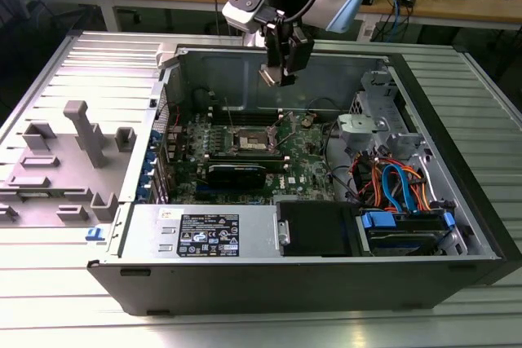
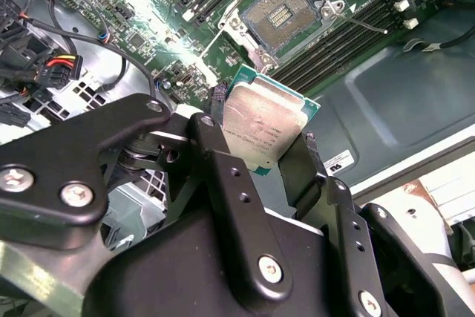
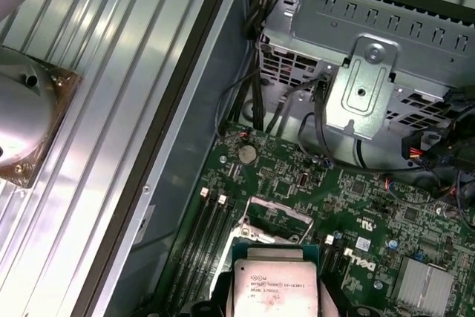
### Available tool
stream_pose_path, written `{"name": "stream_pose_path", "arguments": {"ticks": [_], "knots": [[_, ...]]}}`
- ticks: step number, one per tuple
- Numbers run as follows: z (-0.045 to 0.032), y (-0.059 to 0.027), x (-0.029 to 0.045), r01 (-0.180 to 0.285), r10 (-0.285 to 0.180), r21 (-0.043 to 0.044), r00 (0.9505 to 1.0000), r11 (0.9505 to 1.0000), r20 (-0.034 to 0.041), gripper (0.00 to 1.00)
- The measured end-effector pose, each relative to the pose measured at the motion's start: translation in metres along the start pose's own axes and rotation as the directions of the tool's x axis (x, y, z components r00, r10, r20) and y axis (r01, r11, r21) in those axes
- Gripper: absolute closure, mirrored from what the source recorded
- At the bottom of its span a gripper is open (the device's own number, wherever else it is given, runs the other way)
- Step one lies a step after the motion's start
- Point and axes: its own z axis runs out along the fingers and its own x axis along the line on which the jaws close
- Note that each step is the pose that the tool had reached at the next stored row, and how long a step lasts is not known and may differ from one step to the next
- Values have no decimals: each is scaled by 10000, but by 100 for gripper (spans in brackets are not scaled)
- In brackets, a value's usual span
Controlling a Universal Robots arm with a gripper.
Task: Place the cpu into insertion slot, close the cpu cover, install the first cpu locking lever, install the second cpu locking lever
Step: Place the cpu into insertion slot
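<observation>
The cpu (image 2: 263, 120) — just one — tight in the gripper's (image 2: 256, 131) grasp, well above the single insertion slot (image 2: 282, 12).

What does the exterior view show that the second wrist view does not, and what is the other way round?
Exterior view: the whole open computer case, grey holders at the exterior view's left, orange and blue cables at its right, the claw hanging above the green board. Second wrist view: close up, two black fingers clamping the cpu by opposite edges. Both: the cpu in the claw and the empty insertion slot below.
</observation>
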Motion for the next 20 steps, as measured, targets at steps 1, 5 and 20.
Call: {"name": "stream_pose_path", "arguments": {"ticks": [1,5,20], "knots": [[0,0,0,-1,1,0,10000,10000,0,45],[0,0,0,-1,1,0,10000,10000,0,45],[9,-10,0,-613,613,-12,9981,9981,53,45]]}}
